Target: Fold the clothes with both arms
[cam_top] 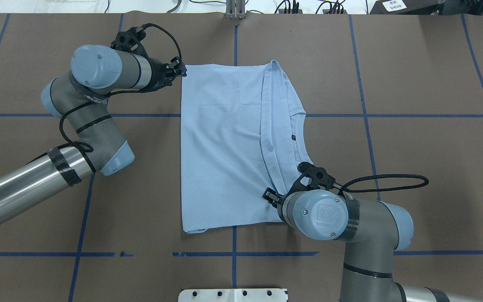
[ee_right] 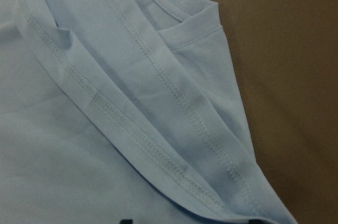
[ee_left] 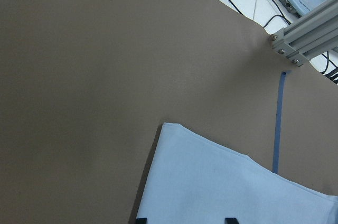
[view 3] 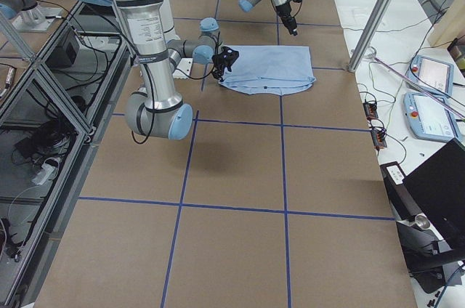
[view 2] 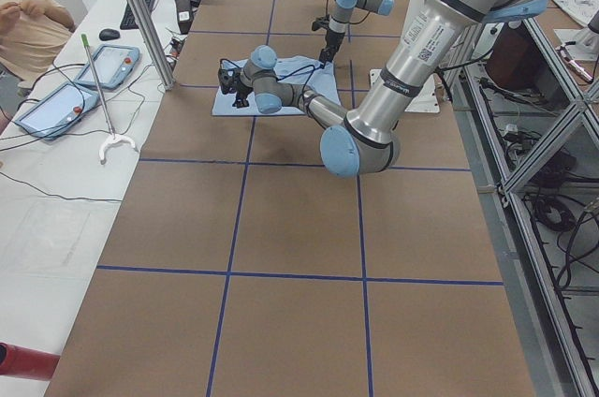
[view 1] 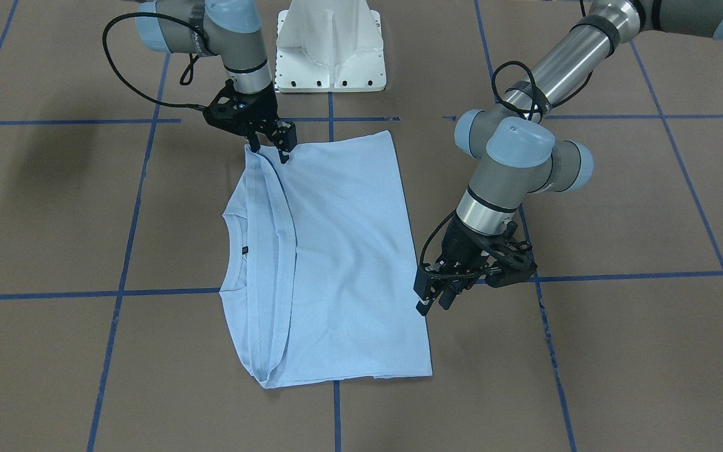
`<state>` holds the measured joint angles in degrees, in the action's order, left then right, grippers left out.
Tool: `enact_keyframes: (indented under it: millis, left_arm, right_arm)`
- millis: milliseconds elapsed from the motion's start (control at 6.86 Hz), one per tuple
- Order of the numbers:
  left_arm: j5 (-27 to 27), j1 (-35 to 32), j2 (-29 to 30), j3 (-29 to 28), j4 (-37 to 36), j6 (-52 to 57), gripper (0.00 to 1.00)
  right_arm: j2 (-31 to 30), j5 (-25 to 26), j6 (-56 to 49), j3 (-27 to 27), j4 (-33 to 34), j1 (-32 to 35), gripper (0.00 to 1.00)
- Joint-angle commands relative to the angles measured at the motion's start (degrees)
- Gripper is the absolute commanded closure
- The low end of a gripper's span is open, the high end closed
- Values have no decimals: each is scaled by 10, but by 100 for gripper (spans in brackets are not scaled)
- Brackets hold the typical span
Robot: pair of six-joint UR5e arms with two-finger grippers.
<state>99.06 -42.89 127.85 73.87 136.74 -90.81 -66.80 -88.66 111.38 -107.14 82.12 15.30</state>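
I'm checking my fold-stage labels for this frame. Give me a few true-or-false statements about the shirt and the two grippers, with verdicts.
1. The shirt lies folded on the table. True.
2. The left gripper is at the collar. False: it is by a plain corner on the side of the shirt away from the collar.
3. The right gripper is shut on cloth. False: its wrist view shows both tips apart over the shirt, so it is open.
4. The black neck label is in view. True.
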Motion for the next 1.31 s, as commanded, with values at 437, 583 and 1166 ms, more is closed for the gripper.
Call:
enact_keyframes:
  millis: [437,583,1166]
  left_arm:
    - [-3,0,2,7,-1,-2,42]
    - [-5,0,2,8,-1,-2,42]
    - [-7,0,3,9,-1,-6,42]
  right_arm:
    - [-9,-3,5,5,1,3,21]
    - [-10,-4,5,1,3,3,21]
    - [-19,-2,8,2,2,3,42]
